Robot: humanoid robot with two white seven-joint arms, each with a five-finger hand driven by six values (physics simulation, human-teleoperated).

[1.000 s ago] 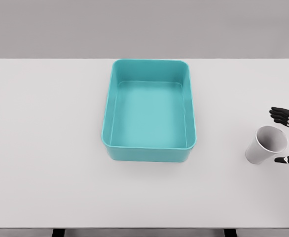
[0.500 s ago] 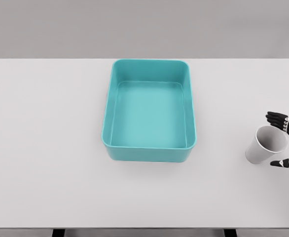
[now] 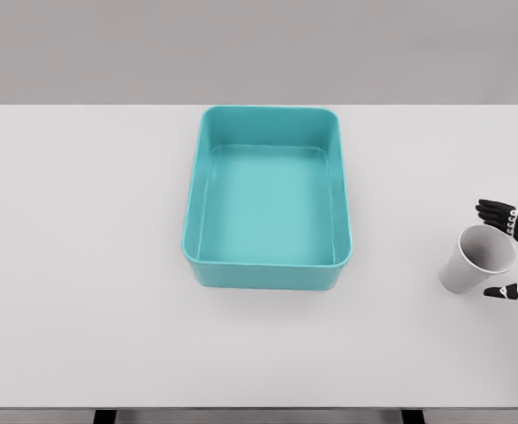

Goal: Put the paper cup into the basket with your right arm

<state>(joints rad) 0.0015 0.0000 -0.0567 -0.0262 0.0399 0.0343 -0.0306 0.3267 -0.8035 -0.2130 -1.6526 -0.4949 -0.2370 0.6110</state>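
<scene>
- Basket (image 3: 267,274) — teal, empty, at the middle of the surface (image 3: 82,265), its open top ready to take the cup.
- Cup (image 3: 476,259) — well right of the basket, upright, mouth up.
- Robot hand — fingers spread either side of the rim, grasping nothing yet; likely set to close.
- Surface white; wall behind plain grey.

Over the last second my right hand (image 3: 517,252) has slid toward nine o'clock, fingers (image 3: 496,210) and thumb (image 3: 506,290) drawing in around the paper cup's (image 3: 473,261) rim. The last half-second brought almost no shift.
</scene>
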